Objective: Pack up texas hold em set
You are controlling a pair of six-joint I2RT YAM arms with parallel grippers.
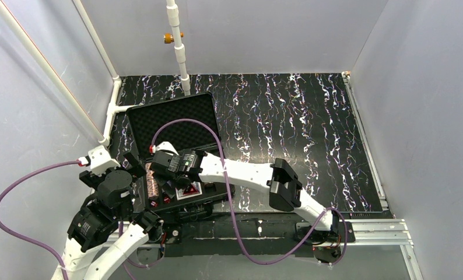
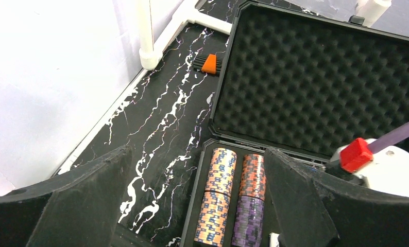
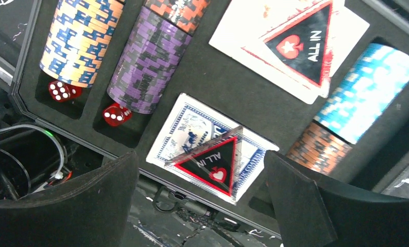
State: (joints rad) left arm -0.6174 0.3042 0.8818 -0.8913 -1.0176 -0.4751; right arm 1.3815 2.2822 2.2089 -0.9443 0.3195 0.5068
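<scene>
The black case lies open, its foam-lined lid [image 1: 174,119] [image 2: 321,77] flat behind the slotted tray [image 3: 228,87]. The tray holds rows of poker chip stacks: orange-blue [image 3: 81,38] [image 2: 218,195], purple [image 3: 148,62], light blue [image 3: 367,90]. Two red dice [image 3: 63,90] sit at the row ends. A red-edged "ALL IN" triangle [image 3: 212,162] rests tilted on the blue card deck [image 3: 187,131]; a second triangle [image 3: 303,43] lies on a white card. My right gripper [image 3: 202,206] [image 1: 182,179] hangs open just above the first triangle, touching nothing. My left gripper [image 2: 197,206] [image 1: 136,169] is open over the tray's left edge.
A small orange-and-black piece [image 2: 209,63] lies on the marbled mat left of the lid. White pipe frame [image 1: 179,52] and walls close in the back and left. The right arm's wrist with a red plug [image 2: 355,154] crosses over the tray. Cables [image 3: 17,164] run below the case's front edge.
</scene>
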